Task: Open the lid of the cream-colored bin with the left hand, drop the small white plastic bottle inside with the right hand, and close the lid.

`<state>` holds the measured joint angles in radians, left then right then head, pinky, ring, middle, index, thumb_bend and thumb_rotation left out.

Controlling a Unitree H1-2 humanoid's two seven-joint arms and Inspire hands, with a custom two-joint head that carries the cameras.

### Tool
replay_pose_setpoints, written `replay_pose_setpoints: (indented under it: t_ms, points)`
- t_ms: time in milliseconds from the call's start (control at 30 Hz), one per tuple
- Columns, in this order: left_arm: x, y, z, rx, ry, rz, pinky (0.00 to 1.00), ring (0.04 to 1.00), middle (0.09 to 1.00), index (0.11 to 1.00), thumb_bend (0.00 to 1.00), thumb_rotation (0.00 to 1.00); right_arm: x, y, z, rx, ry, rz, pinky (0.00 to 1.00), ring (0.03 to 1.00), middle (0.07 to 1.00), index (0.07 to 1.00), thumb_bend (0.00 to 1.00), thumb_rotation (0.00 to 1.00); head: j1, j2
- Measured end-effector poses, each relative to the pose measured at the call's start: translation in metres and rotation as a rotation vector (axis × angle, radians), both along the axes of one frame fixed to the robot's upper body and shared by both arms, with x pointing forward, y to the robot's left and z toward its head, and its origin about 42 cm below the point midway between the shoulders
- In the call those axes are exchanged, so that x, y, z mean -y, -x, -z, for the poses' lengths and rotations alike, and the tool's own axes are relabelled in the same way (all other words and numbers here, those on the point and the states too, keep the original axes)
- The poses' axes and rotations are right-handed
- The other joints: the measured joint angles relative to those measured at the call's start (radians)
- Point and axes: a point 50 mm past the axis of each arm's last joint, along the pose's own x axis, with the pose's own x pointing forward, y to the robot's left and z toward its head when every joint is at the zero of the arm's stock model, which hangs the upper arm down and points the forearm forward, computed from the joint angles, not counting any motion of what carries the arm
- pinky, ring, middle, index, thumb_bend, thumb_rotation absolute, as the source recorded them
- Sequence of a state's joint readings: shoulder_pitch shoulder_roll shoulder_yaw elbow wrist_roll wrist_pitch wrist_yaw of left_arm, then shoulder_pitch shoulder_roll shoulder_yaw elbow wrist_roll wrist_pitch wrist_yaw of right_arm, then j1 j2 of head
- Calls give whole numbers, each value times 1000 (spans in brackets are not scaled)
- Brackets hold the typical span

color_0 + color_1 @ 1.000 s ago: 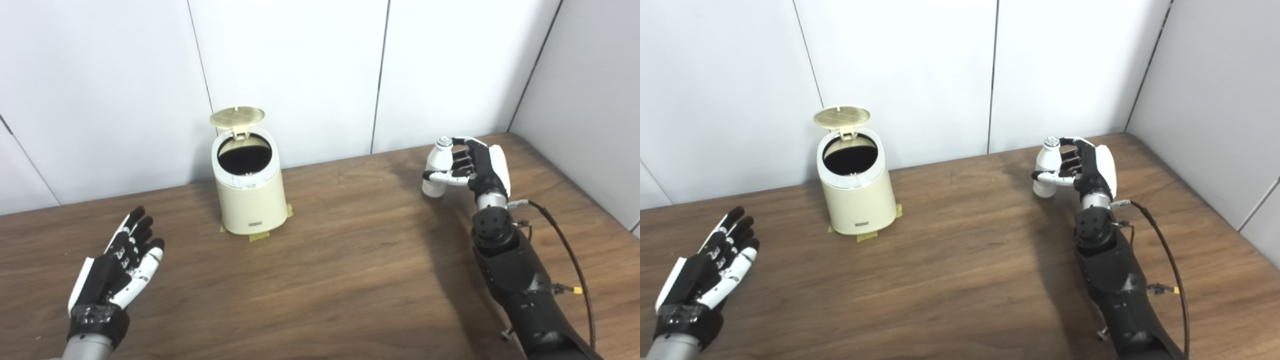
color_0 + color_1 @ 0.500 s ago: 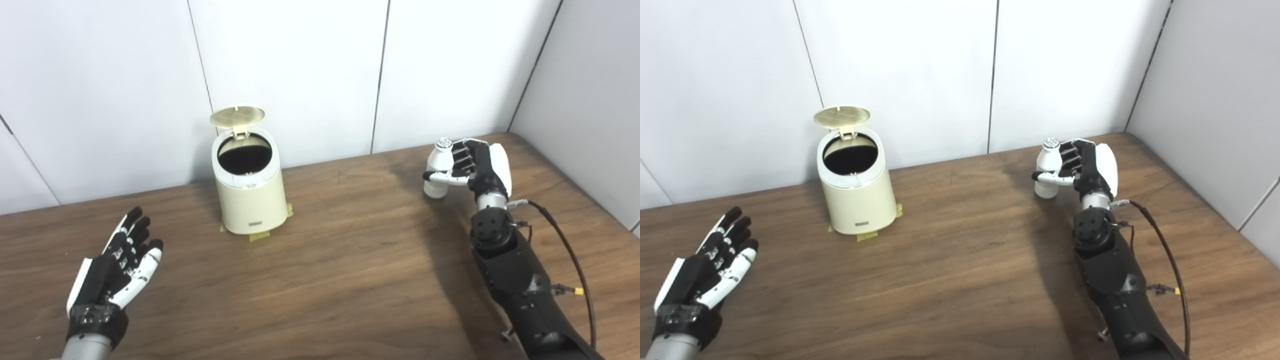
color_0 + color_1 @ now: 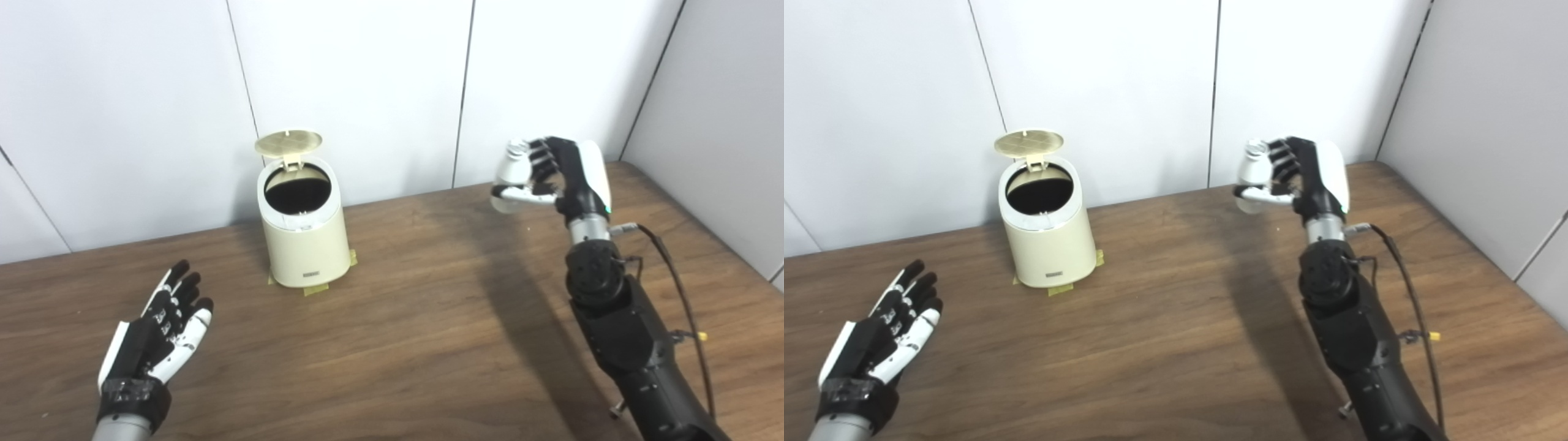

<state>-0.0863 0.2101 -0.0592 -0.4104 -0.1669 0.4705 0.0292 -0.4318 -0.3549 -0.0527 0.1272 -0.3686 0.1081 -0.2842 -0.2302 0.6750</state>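
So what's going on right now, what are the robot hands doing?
Right robot hand shut on white bottle, raised above table. Left robot hand open, idle. Cream bin lid up. Nothing between bottle and bin.

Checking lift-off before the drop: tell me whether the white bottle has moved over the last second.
Yes. The white bottle, gripped in the right hand, has risen off the table and shifted left toward the open cream bin, which stays put.

Dark wood-grain table [image 3: 429, 343] spans foreground. Yellowish tape pieces [image 3: 316, 290] stuck to tabletop, poking out at several spots. White wall panels [image 3: 355, 79] behind, split by thin dark vertical seams. Grey side wall [image 3: 723, 110] meets table at right, perhaps a partition.
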Motion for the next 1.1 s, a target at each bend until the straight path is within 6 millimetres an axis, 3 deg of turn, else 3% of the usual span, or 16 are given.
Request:
replay_pose_setpoints:
  t_ms: [367, 533, 867, 1100]
  points:
    - [10, 5, 6, -12, 4, -11, 990, 940, 921, 987, 328, 329, -100, -7, -55, 84, -48, -227, 386, 442, 477, 486, 532, 0, 86, -6]
    - [11, 6, 7, -15, -14, -18, 1000, 937, 919, 988, 316, 340, -133, -14, -72, 115, -54, -312, 392, 447, 477, 486, 532, 0, 118, -11]
    - [17, 7, 9, -11, -35, -22, 1000, 933, 912, 981, 320, 408, -181, -25, -67, 95, -49, -433, 365, 438, 485, 480, 532, 0, 158, -20]
    - [22, 7, 10, -12, -48, -25, 1000, 932, 912, 974, 350, 446, -200, -32, -71, 118, -57, -480, 354, 426, 477, 484, 533, 0, 190, -26]
